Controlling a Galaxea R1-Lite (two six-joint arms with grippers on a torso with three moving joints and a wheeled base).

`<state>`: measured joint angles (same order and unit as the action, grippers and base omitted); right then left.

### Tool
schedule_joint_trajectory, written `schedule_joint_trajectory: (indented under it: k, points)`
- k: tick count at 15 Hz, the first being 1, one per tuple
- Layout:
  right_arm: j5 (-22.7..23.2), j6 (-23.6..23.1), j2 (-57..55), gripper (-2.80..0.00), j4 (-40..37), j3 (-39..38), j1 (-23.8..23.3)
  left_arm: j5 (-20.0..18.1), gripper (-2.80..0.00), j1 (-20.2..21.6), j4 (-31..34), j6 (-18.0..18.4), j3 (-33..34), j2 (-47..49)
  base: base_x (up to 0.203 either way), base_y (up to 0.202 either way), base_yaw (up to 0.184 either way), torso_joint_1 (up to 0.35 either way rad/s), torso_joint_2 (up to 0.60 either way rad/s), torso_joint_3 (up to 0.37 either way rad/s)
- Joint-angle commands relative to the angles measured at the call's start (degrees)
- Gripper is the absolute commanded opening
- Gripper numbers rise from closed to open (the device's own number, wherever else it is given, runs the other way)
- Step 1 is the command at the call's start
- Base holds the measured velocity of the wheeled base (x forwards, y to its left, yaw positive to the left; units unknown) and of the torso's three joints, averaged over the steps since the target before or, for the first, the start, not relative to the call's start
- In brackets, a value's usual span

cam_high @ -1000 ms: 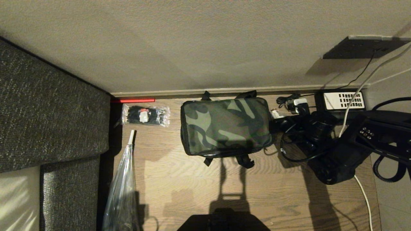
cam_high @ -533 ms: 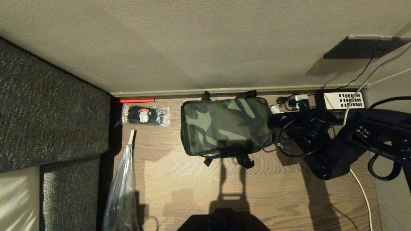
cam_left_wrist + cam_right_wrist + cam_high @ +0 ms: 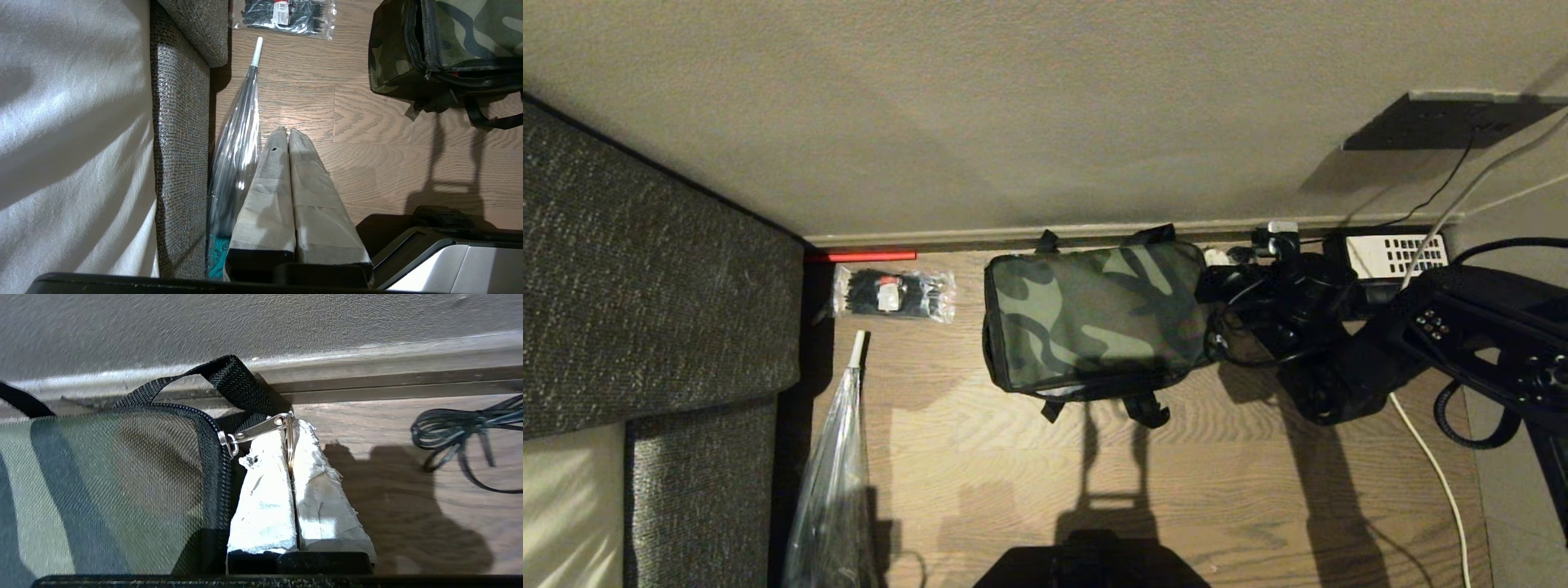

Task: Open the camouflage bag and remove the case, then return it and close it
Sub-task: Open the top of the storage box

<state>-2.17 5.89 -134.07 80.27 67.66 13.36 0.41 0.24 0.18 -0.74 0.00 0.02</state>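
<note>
- Camouflage bag (image 3: pixel 1097 318): boxy soft bag with a green, brown and black patterned lid, lying flat on the wooden floor (image 3: pixel 1176 490) close to the skirting board (image 3: pixel 1013 237). The lid is down. Black straps stick out at the wall side and at the near side.
- Zipper pull (image 3: pixel 261 428): silver metal tab with a ring, at the bag's far right corner, drawn out sideways from the zip track.
- Right gripper (image 3: pixel 291 428): low beside the bag's right end, near the wall. Its tape-wrapped fingers (image 3: pixel 265 498) are clenched together on the ring of the zipper pull.
- Left gripper (image 3: pixel 286 131): parked apart from the bag, above bare floor, its taped fingers pressed together and holding nothing.
- Case: not visible in any view.
- Packet of black ties (image 3: pixel 894 294): clear packet on the floor, left of the bag, near the wall.
- Clear umbrella (image 3: pixel 837 474): folded, lying along the edge of the grey sofa (image 3: pixel 645 286), white tip pointing toward the packet.
- Telephone (image 3: pixel 1392 255): black, with a white keypad panel, by the wall right of the bag.
- Coiled black cable (image 3: pixel 461 433): on the floor right of the right gripper.
</note>
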Motion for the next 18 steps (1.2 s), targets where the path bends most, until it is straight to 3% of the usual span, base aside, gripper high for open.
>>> schedule_joint_trajectory:
  k: [1, 6, 9, 18]
  points:
    - [0.06, 0.36, -0.76, -2.80, -0.11, 2.36, 0.00, 0.02, -2.80, 0.02, -0.01, -0.05, 0.18, -0.11, 0.000, 0.000, 0.000, 0.000, 0.00, 0.000]
    - [0.06, 0.53, -0.49, -2.80, -0.73, 2.43, 0.09, 0.02, -2.80, 0.02, -0.01, -0.05, 0.18, -0.11, 0.000, 0.000, 0.000, 0.000, 0.00, 0.000]
    - [0.45, 0.74, 1.15, -2.80, -0.78, -3.22, 0.24, 0.02, -2.80, 0.02, -0.01, -0.05, 0.18, -0.11, 0.000, 0.000, 0.000, 0.000, 0.00, 0.000]
    - [-0.14, 7.25, 3.57, -2.80, -1.52, -12.18, 5.70, 0.02, -2.80, 0.02, -0.01, -0.05, 0.18, -0.11, 0.000, 0.000, 0.000, 0.000, 0.00, 0.000]
